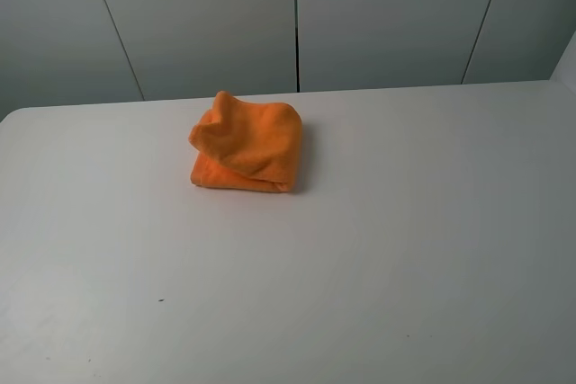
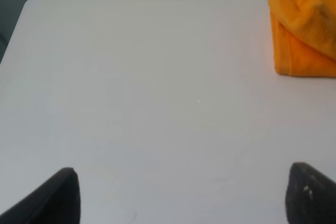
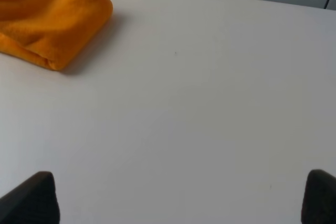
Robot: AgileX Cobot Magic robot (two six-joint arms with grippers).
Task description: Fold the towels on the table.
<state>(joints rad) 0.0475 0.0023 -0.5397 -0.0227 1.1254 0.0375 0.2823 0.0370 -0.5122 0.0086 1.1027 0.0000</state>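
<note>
- Left hand: fingers spread wide, holding nothing, hanging over bare counter. Only the two dark fingertips show at the frame edge.
- Right hand: same, spread wide and holding nothing, over bare counter, well apart from the cloth.
- Neither hand shows in the high view; both look pulled back to the near side, probably parked clear of the work.
- Towel: one bright orange microfibre cloth, on the counter toward the far edge, a bit left of middle.
- It sits as a small stacked bundle, layers visible at the near edge; the top layer is rumpled, with one corner poking up at the far left, so the fold looks rough rather than flat.
- Judgement: folding looks done or nearly done; wide, withdrawn hands fit a release.
- Labels/writing: none readable; no tag visible in any view.
- Grey panelled wall behind the counter, unmarked.
</note>
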